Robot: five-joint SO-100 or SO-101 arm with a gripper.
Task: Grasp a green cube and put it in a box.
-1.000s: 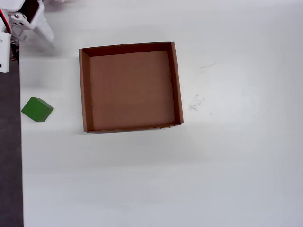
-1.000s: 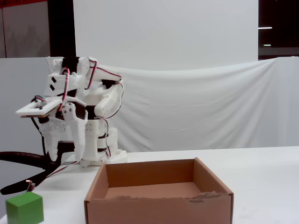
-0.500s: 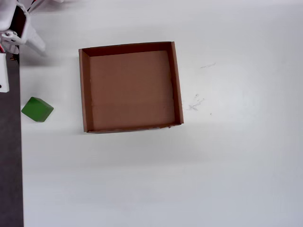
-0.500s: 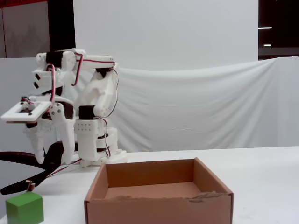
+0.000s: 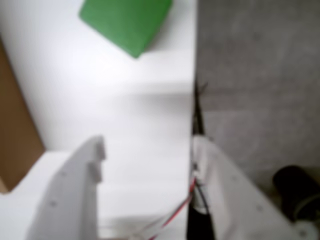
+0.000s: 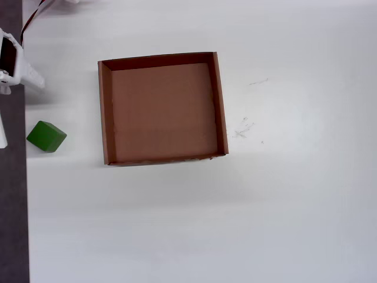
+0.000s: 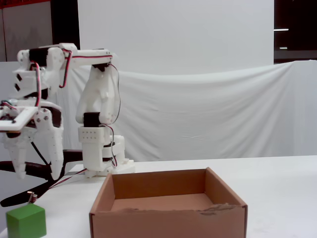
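Note:
The green cube (image 6: 46, 136) lies on the white table near its left edge, left of the box (image 6: 105, 112), an empty brown cardboard tray. In the fixed view the cube (image 7: 27, 221) sits at the bottom left, beside the box (image 7: 168, 218). My gripper (image 7: 38, 173) hangs open behind the cube, well clear of it, fingers pointing down. In the wrist view the cube (image 5: 125, 22) is at the top, ahead of the open gripper (image 5: 148, 145), with nothing between the fingers. From overhead the gripper (image 6: 22, 115) shows only partly at the left edge.
The table's left edge runs close to the cube, with dark floor (image 6: 12, 206) beyond it. The arm's base (image 7: 101, 158) stands behind the box. A black hose (image 7: 20, 168) lies off the table by the gripper. A box corner (image 5: 15, 145) shows left of the fingers.
The arm has swung left in the fixed view and stretched out. The gripper has moved down the overhead view's left edge toward the cube. Cube and box have not moved.

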